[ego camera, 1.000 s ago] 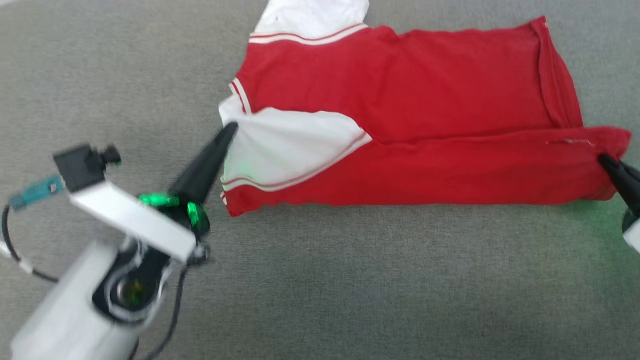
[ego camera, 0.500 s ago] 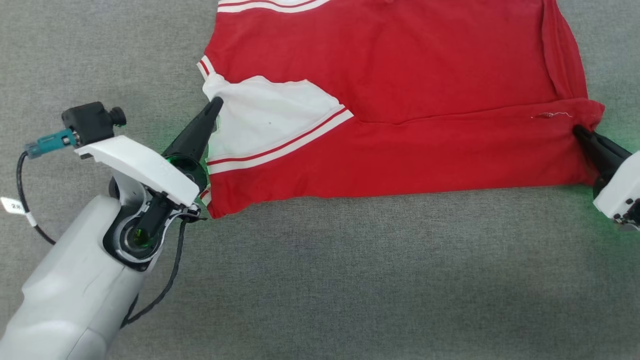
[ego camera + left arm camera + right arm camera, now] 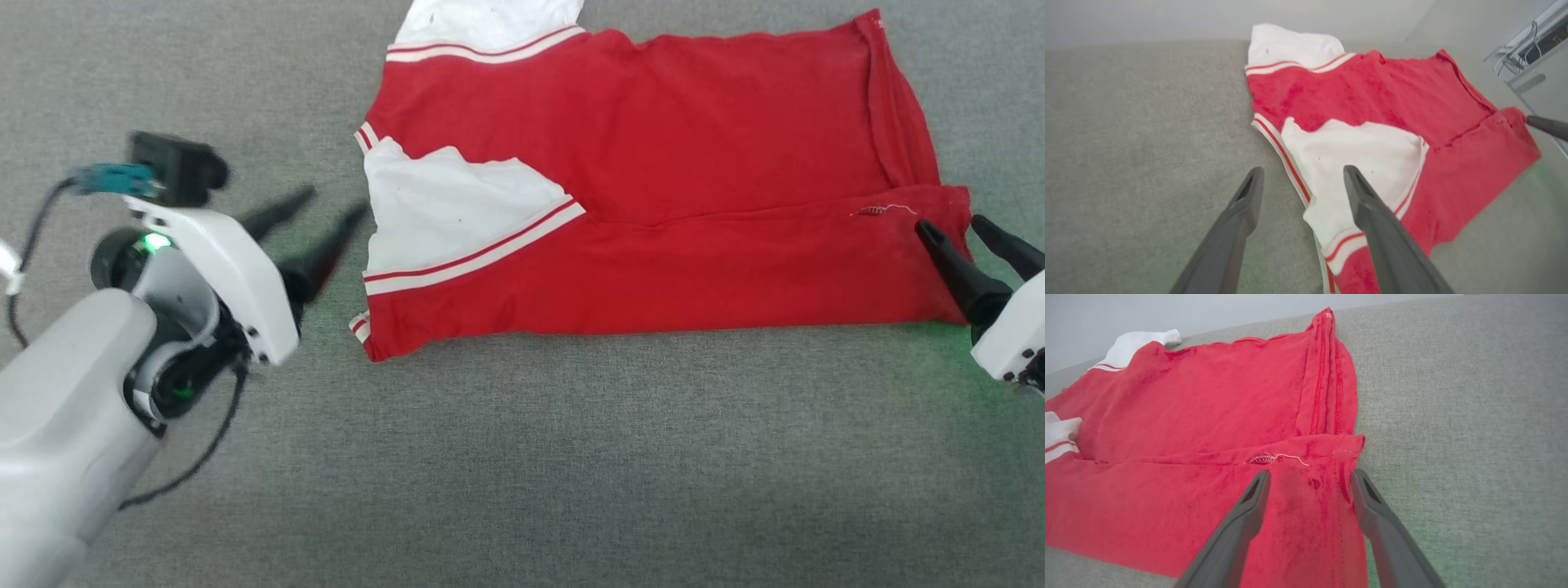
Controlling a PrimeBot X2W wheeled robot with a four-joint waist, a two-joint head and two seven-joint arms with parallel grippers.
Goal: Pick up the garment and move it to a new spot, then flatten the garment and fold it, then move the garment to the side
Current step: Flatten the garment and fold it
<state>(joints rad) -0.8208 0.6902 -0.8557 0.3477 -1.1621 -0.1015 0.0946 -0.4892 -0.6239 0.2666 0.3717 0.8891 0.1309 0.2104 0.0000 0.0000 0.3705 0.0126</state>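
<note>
The red jersey (image 3: 653, 147) lies on the grey upholstery (image 3: 522, 457), near edge folded over. Both grippers have just released it: the left gripper (image 3: 335, 202) is spread beside its white sleeve, the right gripper (image 3: 949, 223) spread at its hem corner. That fold looks finished.

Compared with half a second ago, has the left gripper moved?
Yes. The left gripper has opened and drawn back slightly toward the view's left, away from the white left edge of the jersey, which its shut tip touched before.
</note>
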